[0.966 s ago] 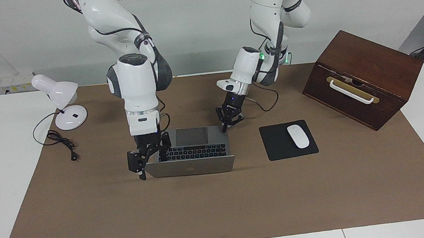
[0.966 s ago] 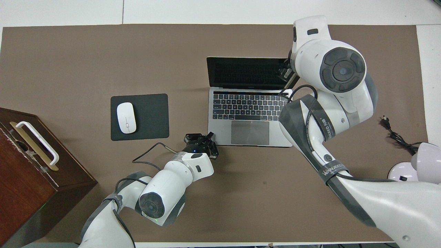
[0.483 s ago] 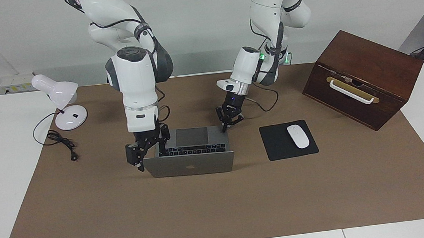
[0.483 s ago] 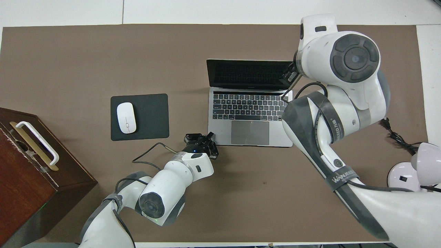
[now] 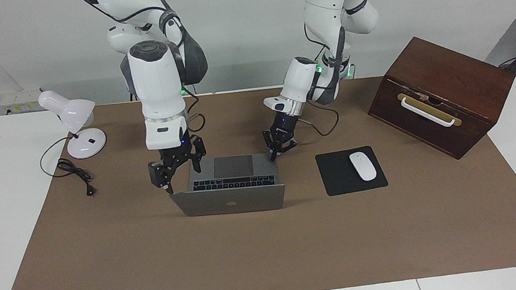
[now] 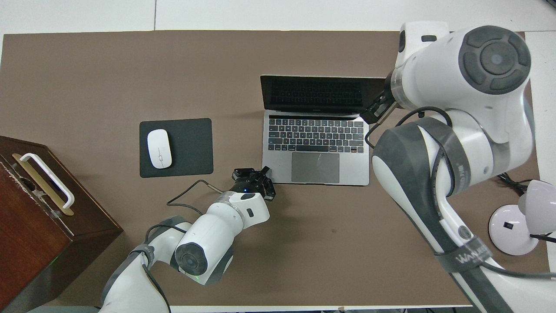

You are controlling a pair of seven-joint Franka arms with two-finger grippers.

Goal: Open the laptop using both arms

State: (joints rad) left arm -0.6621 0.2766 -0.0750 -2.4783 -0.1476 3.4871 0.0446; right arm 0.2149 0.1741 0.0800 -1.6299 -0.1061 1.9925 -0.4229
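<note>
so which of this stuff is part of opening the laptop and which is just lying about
In the job:
- laptop, lid up
- left end effector, shut, tip at the base's corner nearest the robots
- right end effector, at the lid's corner

Lying about:
- mouse on its pad
- lamp and its cord
- wooden box

White mouse (image 5: 362,165) sits on black mouse pad (image 5: 336,175), on brown mat (image 5: 268,248). Dark wooden box (image 5: 442,94) with white handle (image 5: 426,111) toward left arm's end. White desk lamp (image 5: 73,122) plus black cord (image 5: 73,172) toward right arm's end.
</note>
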